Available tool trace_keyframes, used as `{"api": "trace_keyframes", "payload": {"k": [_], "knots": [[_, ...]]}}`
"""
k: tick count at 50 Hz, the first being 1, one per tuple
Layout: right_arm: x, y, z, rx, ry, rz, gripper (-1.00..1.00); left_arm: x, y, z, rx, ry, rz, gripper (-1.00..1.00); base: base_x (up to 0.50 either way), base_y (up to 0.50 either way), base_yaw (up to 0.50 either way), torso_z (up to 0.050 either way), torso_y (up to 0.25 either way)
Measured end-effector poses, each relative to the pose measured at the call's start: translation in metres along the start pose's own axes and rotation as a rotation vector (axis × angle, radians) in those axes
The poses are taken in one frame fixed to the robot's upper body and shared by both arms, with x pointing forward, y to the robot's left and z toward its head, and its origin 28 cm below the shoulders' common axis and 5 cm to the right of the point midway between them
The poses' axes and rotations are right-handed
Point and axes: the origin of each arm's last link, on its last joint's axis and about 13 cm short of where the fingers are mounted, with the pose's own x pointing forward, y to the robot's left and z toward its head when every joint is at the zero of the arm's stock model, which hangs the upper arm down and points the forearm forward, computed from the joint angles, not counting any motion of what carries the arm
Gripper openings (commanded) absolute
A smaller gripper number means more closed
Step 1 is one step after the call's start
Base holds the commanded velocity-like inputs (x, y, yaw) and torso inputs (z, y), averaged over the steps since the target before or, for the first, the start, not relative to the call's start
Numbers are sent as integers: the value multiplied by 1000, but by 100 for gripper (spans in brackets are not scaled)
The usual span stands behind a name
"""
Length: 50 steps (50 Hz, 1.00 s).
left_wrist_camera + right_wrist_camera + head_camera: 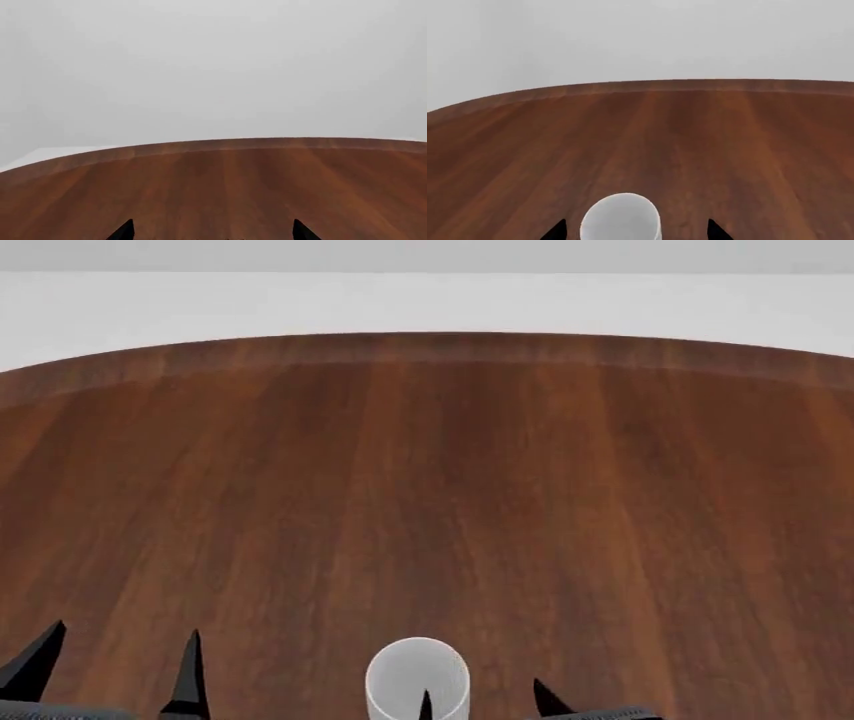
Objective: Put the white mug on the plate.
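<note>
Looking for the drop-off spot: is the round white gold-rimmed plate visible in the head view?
No, only the tall white mug stands on the brown wooden table.

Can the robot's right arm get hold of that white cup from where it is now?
Probably yes. The white mug stands just beyond the right gripper's open fingertips, with nothing else on the table in view blocking it.

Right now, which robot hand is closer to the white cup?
The right gripper. The white mug stands just beyond its fingertips, while the left gripper hangs off to the side over bare table, with nothing between its fingertips.
</note>
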Motion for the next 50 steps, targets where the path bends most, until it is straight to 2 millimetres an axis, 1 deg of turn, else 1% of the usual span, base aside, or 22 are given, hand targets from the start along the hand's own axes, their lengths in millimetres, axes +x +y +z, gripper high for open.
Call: {"api": "trace_keyframes", "payload": {"k": [25,50], "knots": [[-2,2,-5,-37,157,72,100,1,1,-3,-20,8,10,100,0,0,0,0,0],[6,-7,-33,-73,280,72,100,1,1,-3,-23,4,16,100,0,0,0,0,0]]}}
